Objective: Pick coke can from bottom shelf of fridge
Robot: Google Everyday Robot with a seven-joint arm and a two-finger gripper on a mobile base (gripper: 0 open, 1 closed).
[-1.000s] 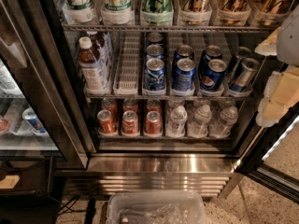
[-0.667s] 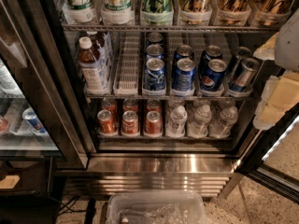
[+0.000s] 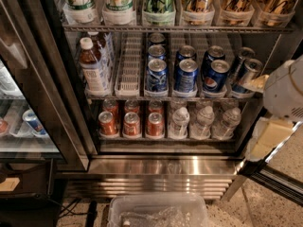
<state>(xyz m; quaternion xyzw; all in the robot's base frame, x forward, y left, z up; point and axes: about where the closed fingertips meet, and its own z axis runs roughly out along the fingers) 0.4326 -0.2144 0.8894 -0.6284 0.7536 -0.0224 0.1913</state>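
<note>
The fridge (image 3: 161,167) stands open in the camera view, with its shiny steel sill in front. On the bottom shelf (image 3: 165,138) several red-orange coke cans (image 3: 131,124) stand in three lanes at the left, silver tops up. Clear water bottles (image 3: 202,122) fill the lanes to their right. The gripper (image 3: 265,138) hangs at the right edge, a cream-coloured end below a white rounded arm housing (image 3: 284,91). It is outside the fridge, right of the water bottles and far from the coke cans.
Blue Pepsi cans (image 3: 185,75) and a brown bottle (image 3: 92,66) stand on the rack above. Tall cans and bottles fill the top rack (image 3: 161,8). A neighbouring cooler (image 3: 23,122) is at the left. A clear plastic bin (image 3: 158,212) sits on the floor in front.
The arm housing and gripper at the right edge have dropped slightly and moved a little left. The cans and bottles have not moved.
</note>
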